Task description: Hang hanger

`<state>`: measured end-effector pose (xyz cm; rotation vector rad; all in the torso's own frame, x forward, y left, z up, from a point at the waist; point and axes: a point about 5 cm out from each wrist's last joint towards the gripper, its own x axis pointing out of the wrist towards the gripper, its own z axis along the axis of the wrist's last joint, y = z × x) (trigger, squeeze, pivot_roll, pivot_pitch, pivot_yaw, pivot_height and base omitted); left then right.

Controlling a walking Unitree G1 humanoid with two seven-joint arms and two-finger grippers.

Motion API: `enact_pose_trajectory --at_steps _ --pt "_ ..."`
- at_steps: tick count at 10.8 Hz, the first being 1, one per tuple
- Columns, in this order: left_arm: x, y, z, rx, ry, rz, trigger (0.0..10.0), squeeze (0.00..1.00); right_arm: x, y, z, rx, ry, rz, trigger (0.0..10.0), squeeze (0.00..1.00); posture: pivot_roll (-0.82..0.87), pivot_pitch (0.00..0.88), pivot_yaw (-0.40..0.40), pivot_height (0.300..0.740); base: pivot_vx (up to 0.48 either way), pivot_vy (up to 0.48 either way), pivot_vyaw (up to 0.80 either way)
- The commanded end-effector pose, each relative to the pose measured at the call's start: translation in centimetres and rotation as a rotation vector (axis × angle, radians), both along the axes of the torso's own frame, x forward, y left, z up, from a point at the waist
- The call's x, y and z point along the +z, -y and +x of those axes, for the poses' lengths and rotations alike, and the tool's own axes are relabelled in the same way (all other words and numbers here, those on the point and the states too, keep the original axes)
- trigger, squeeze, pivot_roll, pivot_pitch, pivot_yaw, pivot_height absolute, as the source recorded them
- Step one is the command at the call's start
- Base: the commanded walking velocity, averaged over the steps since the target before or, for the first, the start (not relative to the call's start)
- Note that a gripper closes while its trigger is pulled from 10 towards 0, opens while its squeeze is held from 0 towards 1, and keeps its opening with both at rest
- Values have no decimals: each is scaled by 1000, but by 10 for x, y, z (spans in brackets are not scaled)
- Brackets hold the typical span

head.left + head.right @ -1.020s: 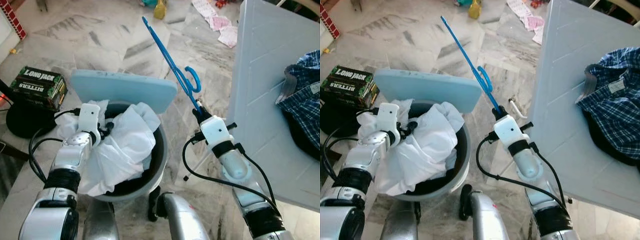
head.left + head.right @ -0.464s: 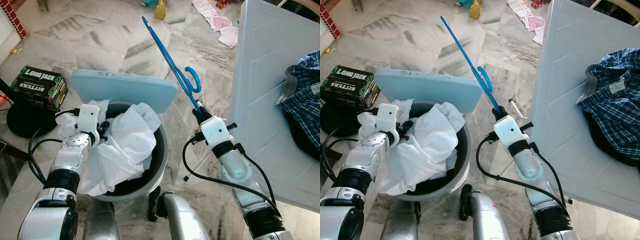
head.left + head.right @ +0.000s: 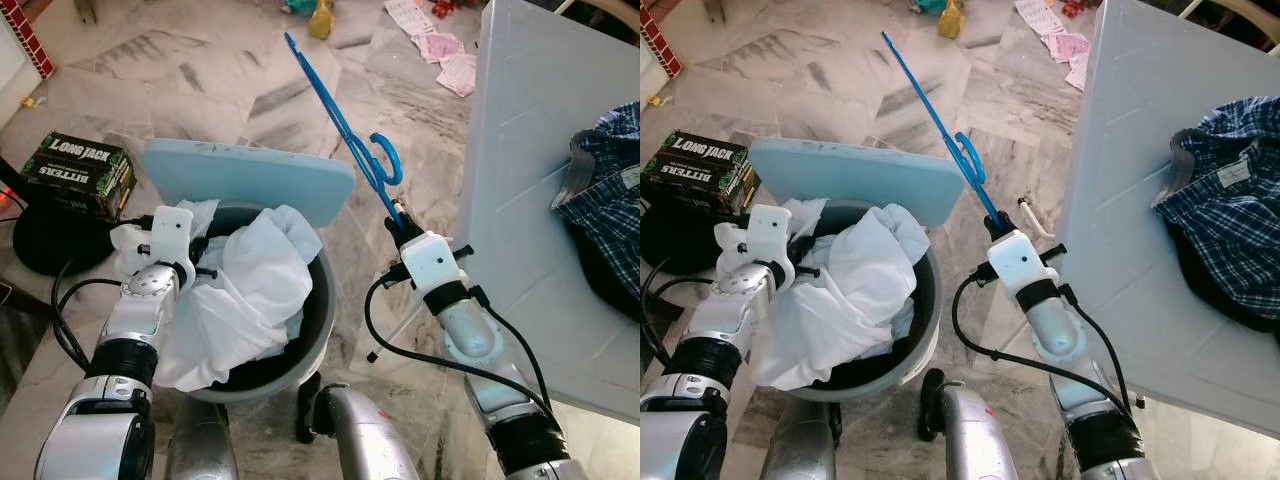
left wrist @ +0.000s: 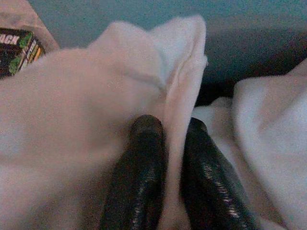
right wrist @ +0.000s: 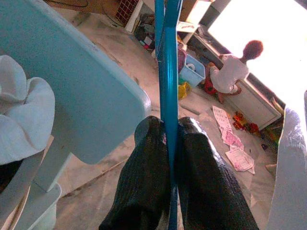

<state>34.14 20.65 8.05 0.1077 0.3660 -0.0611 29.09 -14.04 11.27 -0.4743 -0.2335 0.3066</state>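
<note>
At centre frame my right gripper [image 3: 400, 222] is clamped on a blue hanger [image 3: 345, 128] whose long axis slants toward upper left, while my left gripper [image 4: 168, 158] pinches white cloth [image 3: 255, 285] at lower left.

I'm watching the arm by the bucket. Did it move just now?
Yes. The left gripper, pinching the white cloth, has shifted a little toward the Long Jack box, away from the bucket's middle.
</note>
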Motion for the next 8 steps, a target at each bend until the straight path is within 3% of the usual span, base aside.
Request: enact_pose_trajectory --at_steps 1,4,6,8 --pt "-1 6 0 -8 11 -26 0 0 -17 10 -4 -37 -74 -7 10000 0 1 286 -154 740 0 0 0" --pt "21 7 8 9 156 -78 0 0 -18 7 -6 -32 -74 -5 10000 0 5 280 -155 740 0 0 0" --pt "35 7 13 38 242 -65 0 0 -18 6 -4 -30 -71 -2 10000 0 4 273 -154 740 0 0 0" --pt "93 8 22 54 555 51 0 0 -18 7 -2 -35 -68 -2 10000 0 12 265 -150 740 0 0 0"
